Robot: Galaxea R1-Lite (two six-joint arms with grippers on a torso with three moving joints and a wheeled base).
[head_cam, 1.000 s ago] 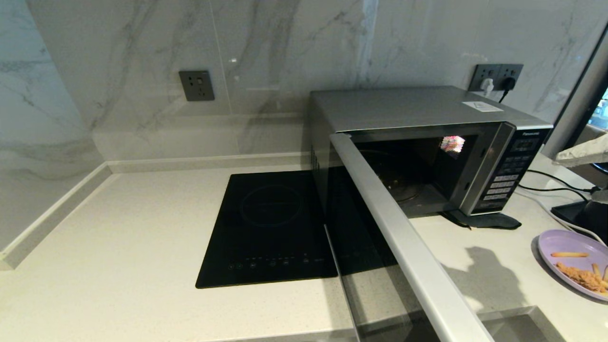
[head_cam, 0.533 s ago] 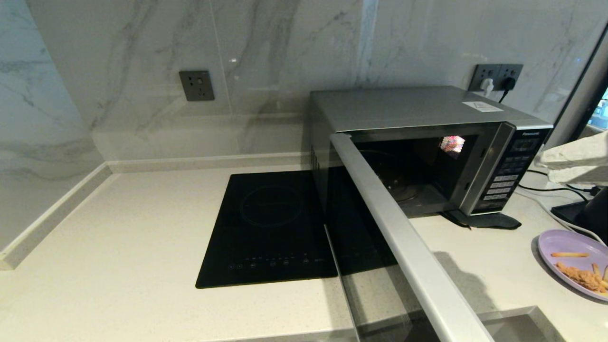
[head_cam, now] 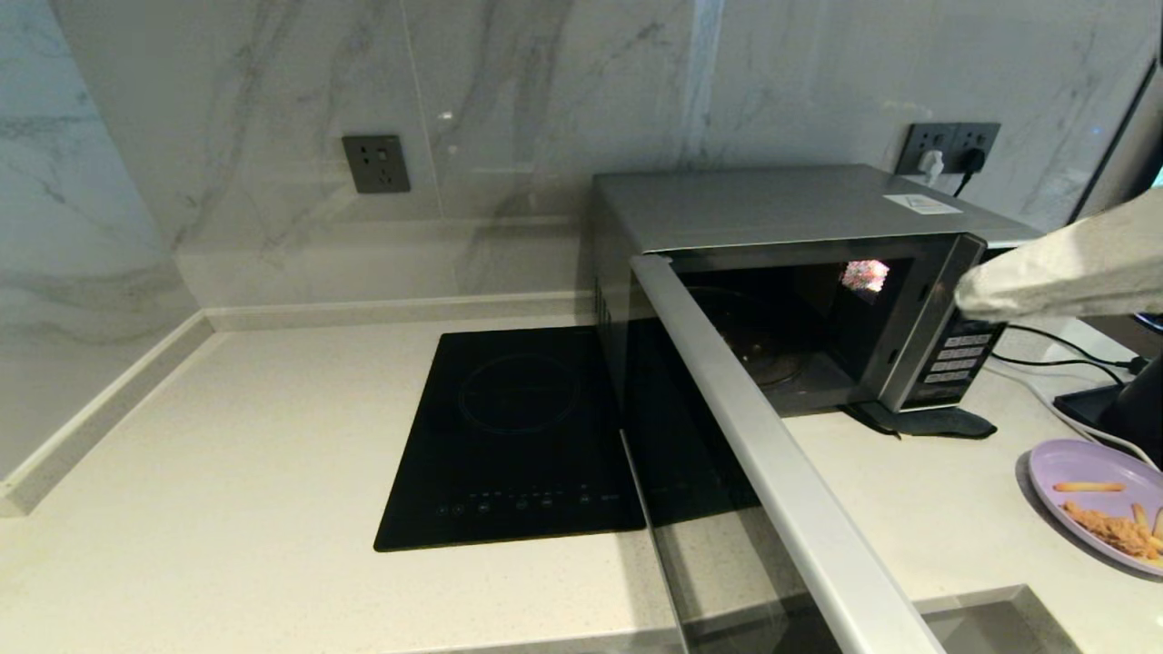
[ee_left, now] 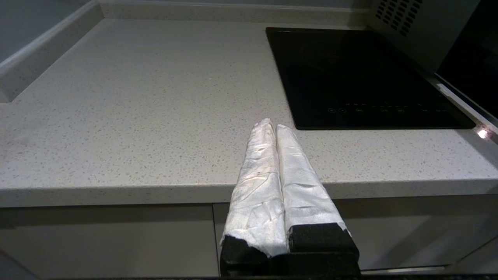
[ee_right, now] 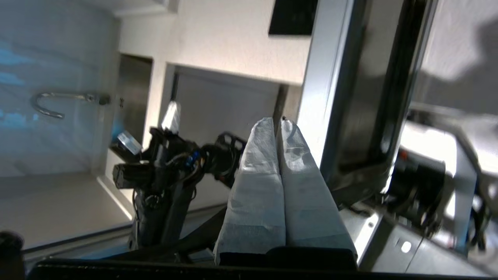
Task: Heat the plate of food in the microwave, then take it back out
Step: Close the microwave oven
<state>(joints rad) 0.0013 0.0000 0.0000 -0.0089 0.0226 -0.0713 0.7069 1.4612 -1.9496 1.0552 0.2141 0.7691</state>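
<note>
The silver microwave (head_cam: 781, 204) stands at the back right of the counter, its door (head_cam: 772, 472) swung wide open toward me and its cavity dark with no plate inside. The lilac plate of food (head_cam: 1095, 504), with fries and a breaded piece, rests on the counter at the far right. My right gripper (head_cam: 968, 295), wrapped in white, hovers shut and empty in front of the button panel (head_cam: 954, 363). In the right wrist view that gripper (ee_right: 277, 121) points past the door's edge (ee_right: 323, 93). My left gripper (ee_left: 271, 125) is shut and empty, parked over the counter's front edge.
A flat black induction hob (head_cam: 518, 436) lies left of the microwave. Black cables (head_cam: 1054, 350) and a dark stand sit behind the plate. A grey wall socket (head_cam: 375, 163) is on the marble backsplash. Bare counter (head_cam: 227, 454) spreads to the left.
My right gripper has risen and moved left from the far right edge to just in front of the microwave's button panel. The plate, door and left arm are unchanged.
</note>
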